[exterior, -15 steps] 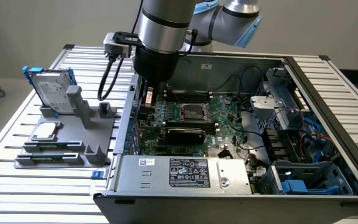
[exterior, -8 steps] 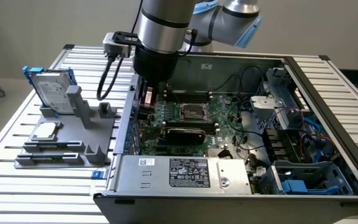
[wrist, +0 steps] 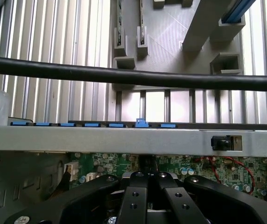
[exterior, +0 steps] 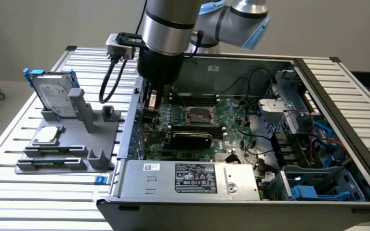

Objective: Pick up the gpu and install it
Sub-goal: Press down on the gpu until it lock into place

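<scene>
Gpu [exterior: 191,139] sat inside the case [exterior: 339,96], on the motherboard [exterior: 236,134], black shroud showing, just below the CPU socket [exterior: 198,114] in the exterior view and above the power supply [exterior: 191,178]. I could not tell from either view whether it was fully seated in its slot.

From my seat the gripper [wrist: 147,182] read as clenched: in the wrist view both black fingers [wrist: 134,196] met with nothing between them that I could make out. It hung low in the case, close to the wall on the exterior view's left, apart from the gpu. In the wrist view that wall's metal rim [wrist: 124,139] ran across just past the fingertips, with green board beneath it and a black cable [wrist: 133,77] crossing farther out.

Outside the case, on the exterior view's left, I saw the grey holder [exterior: 63,144] on the slatted table [exterior: 37,197]. A hard drive [exterior: 53,94] stood upright at its far end, and a square chip [exterior: 48,135] lay flat nearer the middle.
</scene>
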You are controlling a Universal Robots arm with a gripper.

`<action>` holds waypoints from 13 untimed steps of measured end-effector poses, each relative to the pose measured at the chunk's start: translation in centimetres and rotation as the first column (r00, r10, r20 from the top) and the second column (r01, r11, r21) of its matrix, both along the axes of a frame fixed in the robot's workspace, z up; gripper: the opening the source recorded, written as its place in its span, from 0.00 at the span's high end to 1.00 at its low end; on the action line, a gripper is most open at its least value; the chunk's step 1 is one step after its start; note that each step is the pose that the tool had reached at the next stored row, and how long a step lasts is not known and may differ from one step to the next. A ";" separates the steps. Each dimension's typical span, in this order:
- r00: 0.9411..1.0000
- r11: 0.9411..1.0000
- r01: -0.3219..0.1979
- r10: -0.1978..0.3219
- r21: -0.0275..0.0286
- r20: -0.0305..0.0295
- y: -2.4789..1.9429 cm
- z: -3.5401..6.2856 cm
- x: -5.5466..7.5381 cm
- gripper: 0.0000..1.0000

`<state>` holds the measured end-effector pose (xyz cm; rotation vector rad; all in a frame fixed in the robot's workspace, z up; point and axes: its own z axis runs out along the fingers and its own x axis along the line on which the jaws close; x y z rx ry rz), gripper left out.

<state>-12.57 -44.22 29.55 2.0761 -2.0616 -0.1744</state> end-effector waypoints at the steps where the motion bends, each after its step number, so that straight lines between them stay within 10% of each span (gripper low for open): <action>1: 1.000 1.000 0.001 -0.001 0.000 0.000 0.00 0.00 0.0 0.89; 13: 1.000 1.000 0.007 -0.007 0.000 0.000 0.00 0.07 0.0 0.89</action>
